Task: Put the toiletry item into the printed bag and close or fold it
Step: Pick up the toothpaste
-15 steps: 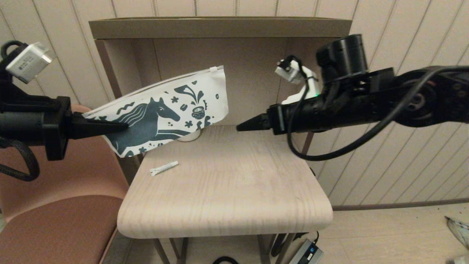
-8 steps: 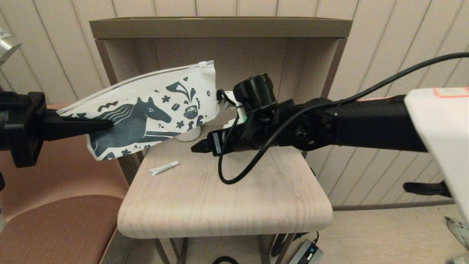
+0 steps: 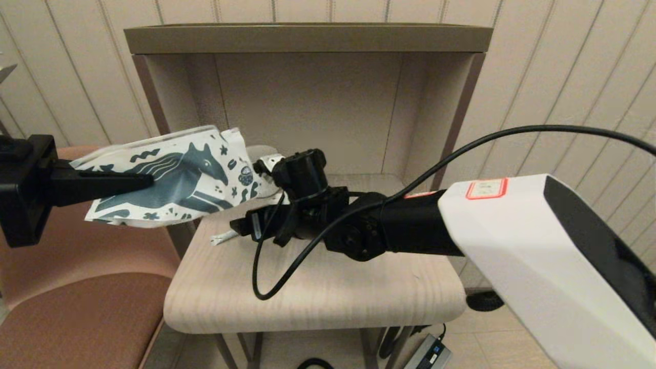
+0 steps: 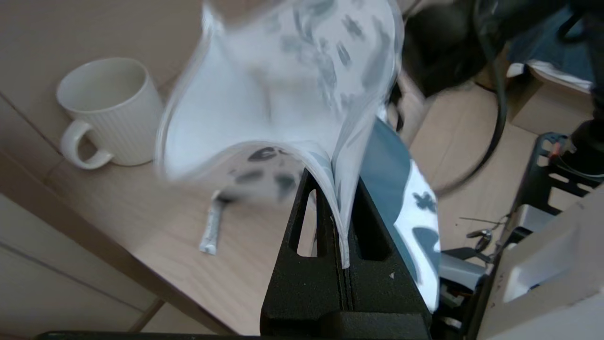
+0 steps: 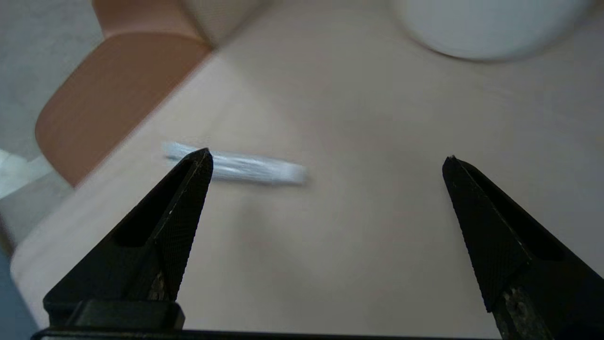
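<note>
The printed bag (image 3: 174, 171), white with a teal horse, hangs in the air off the table's left side. My left gripper (image 3: 147, 179) is shut on its edge (image 4: 340, 222), and the bag (image 4: 292, 85) bows open above the fingers. The toiletry item (image 3: 220, 238), a slim white tube, lies on the table near the left edge (image 4: 211, 229). My right gripper (image 3: 236, 225) hovers low just right of it, open and holding nothing. In the right wrist view the gripper (image 5: 328, 158) has the tube (image 5: 245, 169) lying ahead, close to one fingertip (image 5: 200, 163).
A white ribbed mug (image 4: 111, 113) stands at the back left of the wooden table (image 3: 318, 292), mostly hidden in the head view. A shelf frame (image 3: 307, 38) walls the table's back. A brown chair (image 3: 77, 307) sits at left.
My right arm has swung left and down across the table to just beside the tube. The left gripper has carried the bag further left, and the bag has tilted flatter.
</note>
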You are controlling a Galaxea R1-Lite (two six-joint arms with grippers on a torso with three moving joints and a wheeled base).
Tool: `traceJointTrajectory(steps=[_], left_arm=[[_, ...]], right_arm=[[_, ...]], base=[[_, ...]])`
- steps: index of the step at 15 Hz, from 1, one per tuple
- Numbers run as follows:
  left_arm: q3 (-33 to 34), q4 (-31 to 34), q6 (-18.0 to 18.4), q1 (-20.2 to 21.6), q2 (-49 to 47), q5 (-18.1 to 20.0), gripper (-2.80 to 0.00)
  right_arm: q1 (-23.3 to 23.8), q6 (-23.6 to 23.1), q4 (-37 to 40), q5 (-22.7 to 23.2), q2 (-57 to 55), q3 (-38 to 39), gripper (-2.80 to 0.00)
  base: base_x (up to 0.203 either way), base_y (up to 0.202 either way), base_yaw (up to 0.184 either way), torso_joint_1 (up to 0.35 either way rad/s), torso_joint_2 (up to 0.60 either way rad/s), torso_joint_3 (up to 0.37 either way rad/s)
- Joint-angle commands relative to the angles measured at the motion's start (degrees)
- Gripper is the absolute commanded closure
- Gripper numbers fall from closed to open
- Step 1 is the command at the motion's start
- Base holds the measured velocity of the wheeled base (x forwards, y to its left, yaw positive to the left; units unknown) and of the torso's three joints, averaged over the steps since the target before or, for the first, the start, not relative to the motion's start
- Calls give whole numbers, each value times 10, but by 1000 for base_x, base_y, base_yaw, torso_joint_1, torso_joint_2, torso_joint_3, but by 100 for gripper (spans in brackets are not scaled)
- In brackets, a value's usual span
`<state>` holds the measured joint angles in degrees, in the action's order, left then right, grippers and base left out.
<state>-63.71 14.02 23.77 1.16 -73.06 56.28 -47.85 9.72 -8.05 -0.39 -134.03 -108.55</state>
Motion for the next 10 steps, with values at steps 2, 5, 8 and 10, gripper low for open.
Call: traceJointTrajectory(steps=[2, 5, 8, 10], left_arm=[[12, 0, 1, 0, 14, 4, 0], [5, 0, 1, 1, 19, 4, 0], [8, 0, 1, 0, 21, 6, 0], [7, 0, 1, 0, 18, 6, 0]], right_arm=[[-18, -25, -29, -72, -44, 0, -280], [-17, -30, -33, -82, -41, 0, -280], [-14, -27, -36, -85, -46, 0, -280], [-11, -27, -37, -96, -40, 0, -280]], base=[[0, 0, 0, 0, 0, 0], [0, 0, 0, 0, 0, 0], [0, 0, 0, 0, 0, 0], [0, 0, 0, 0, 0, 0]])
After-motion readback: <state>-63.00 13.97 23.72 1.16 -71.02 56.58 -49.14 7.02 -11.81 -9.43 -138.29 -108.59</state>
